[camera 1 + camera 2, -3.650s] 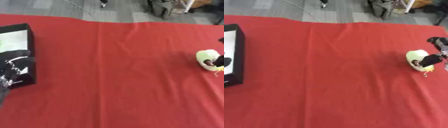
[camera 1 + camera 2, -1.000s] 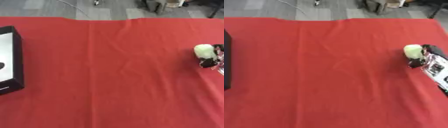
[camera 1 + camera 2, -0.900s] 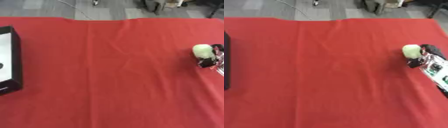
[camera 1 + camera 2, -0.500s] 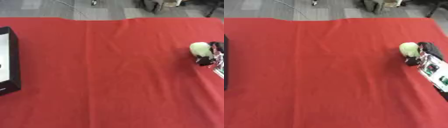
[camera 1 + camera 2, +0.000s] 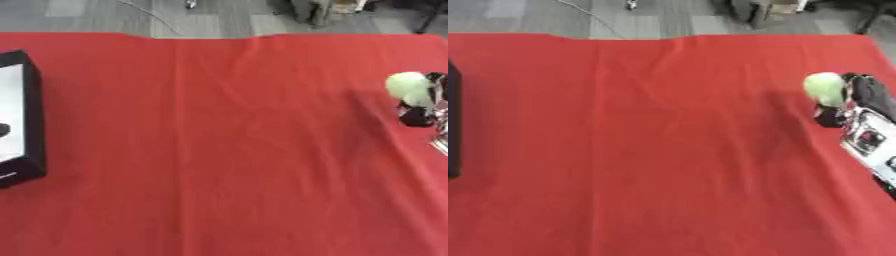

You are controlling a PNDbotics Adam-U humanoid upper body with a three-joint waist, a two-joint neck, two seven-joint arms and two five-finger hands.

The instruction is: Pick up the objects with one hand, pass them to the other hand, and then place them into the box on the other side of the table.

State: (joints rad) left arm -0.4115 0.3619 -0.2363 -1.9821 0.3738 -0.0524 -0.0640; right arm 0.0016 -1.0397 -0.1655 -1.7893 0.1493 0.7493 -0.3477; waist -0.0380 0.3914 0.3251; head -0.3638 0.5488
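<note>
My right hand (image 5: 857, 100) comes in from the right edge, its fingers curled round a pale green round object (image 5: 825, 89). It holds the object above the red table cloth (image 5: 667, 140), and a faint shadow lies on the cloth to its left. The black box (image 5: 19, 120) with a white inside stands at the table's left edge; the tip of a finger of my left hand shows over it. In the right eye view only a sliver of the box (image 5: 452, 120) shows. Only that fingertip of my left hand shows, in the left eye view.
Beyond the table's far edge is grey floor with a cable (image 5: 149, 15) and the base of some furniture (image 5: 315, 10).
My right hand has carried the green object slightly down. The camera has swung since the oldest frames, when more of the left hand showed at the box.
</note>
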